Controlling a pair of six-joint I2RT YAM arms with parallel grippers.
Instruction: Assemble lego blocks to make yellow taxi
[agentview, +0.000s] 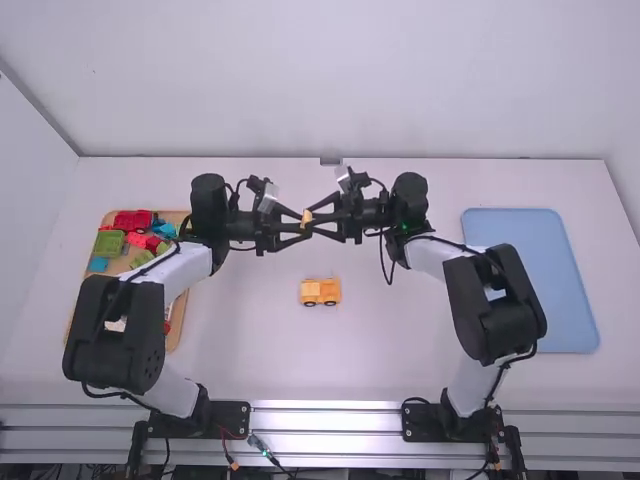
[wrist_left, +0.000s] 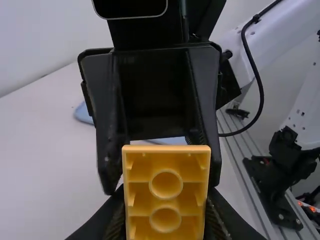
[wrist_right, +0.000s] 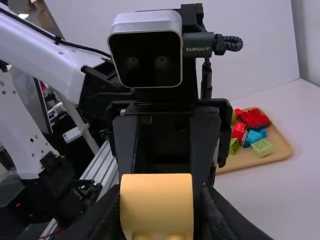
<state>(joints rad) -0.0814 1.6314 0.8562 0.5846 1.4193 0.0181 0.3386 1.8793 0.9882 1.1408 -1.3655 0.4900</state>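
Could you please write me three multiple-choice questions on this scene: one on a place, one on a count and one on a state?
1. Where is the wheeled yellow piece?
A. In the blue tray
B. On the table, between the two arms
C. On the wooden tray

2. How many round tubes show on the underside of the yellow block?
A. Two
B. Four
C. Six

3. How is that block being supported?
A. It lies loose on the table
B. It sits on top of the wheeled yellow piece
C. It is held up between gripper jaws

Key:
1: B, as the high view shows it standing on the white surface.
2: A, as the left wrist view shows two rings one above the other.
3: C, as the high view shows it off the table where the left gripper and right gripper meet.
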